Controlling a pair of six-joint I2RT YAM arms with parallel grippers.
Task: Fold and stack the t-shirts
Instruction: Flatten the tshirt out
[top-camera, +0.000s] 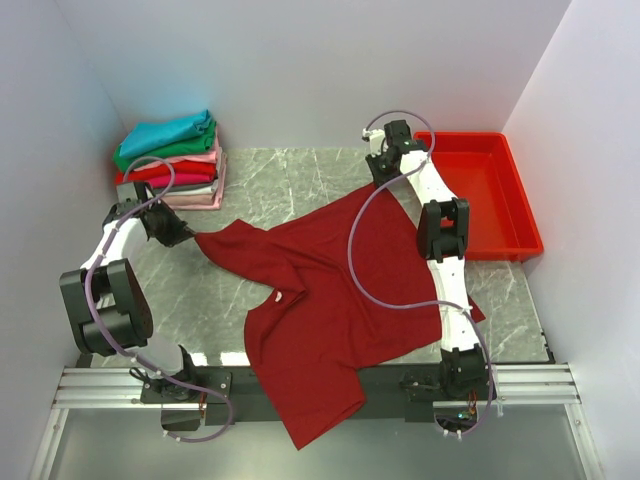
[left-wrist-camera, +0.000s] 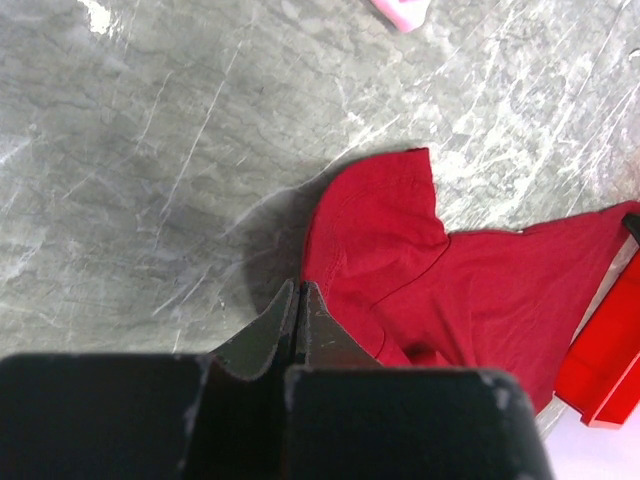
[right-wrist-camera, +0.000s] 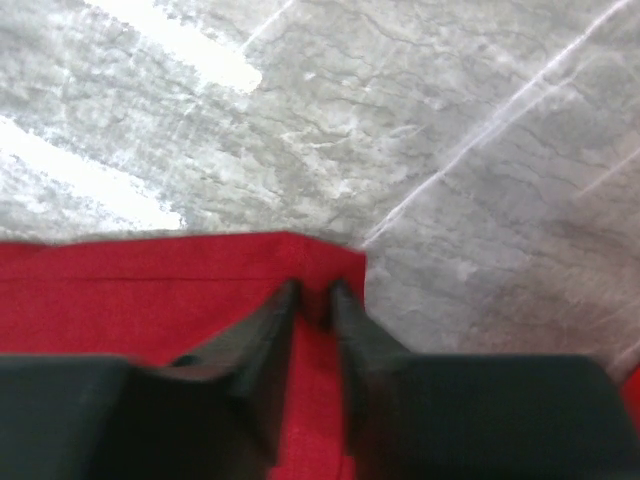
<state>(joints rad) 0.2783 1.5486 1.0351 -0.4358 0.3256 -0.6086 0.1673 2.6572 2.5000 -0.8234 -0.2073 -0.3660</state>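
Right wrist: t-shirt (right-wrist-camera: 150, 290) corner between the fingers (right-wrist-camera: 262, 340).

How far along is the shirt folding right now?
Done: a stack of folded multicoloured cloth t-shirts sits at the far left corner. In hand: the large dark red t-shirt lies rumpled; the left gripper pinches one sleeve, the right gripper straddles its far corner, jaws slightly apart. Left: folding and stacking it.

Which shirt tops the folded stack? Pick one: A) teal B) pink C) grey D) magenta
A: the teal shirt lies uppermost on the folded stack at the far left, with the green shirt directly beneath it.
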